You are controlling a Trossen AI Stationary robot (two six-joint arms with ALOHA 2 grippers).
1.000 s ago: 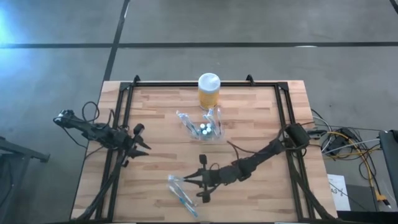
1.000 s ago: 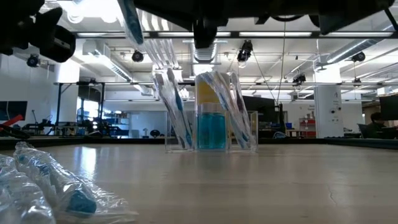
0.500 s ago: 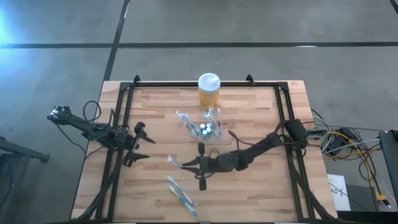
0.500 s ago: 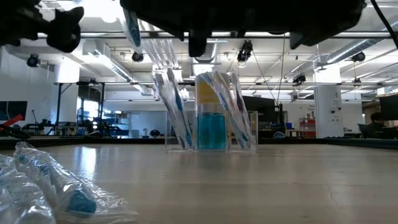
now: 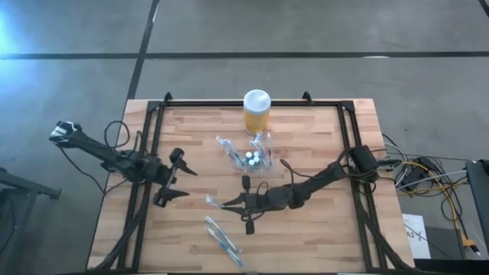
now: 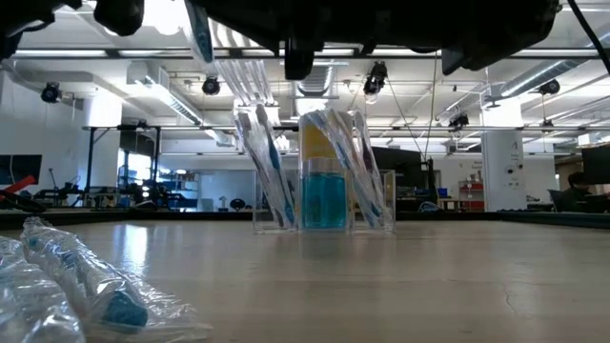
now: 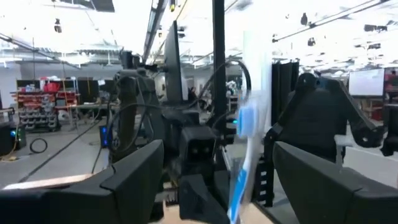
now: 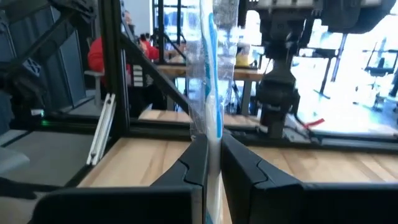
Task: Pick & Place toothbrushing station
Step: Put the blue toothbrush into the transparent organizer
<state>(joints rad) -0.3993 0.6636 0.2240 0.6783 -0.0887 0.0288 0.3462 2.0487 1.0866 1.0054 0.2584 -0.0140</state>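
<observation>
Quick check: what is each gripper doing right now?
Left gripper: open, holding nothing.
Right gripper: closed on a wrapped toothbrush, lifted above the table.

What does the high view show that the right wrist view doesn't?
Only the high view shows the yellow jar, the clear toothbrush holder and the two wrapped toothbrushes on the table. Only the right wrist view shows the right tool shut on a wrapped toothbrush close up. Both show the open left tool facing it.
</observation>
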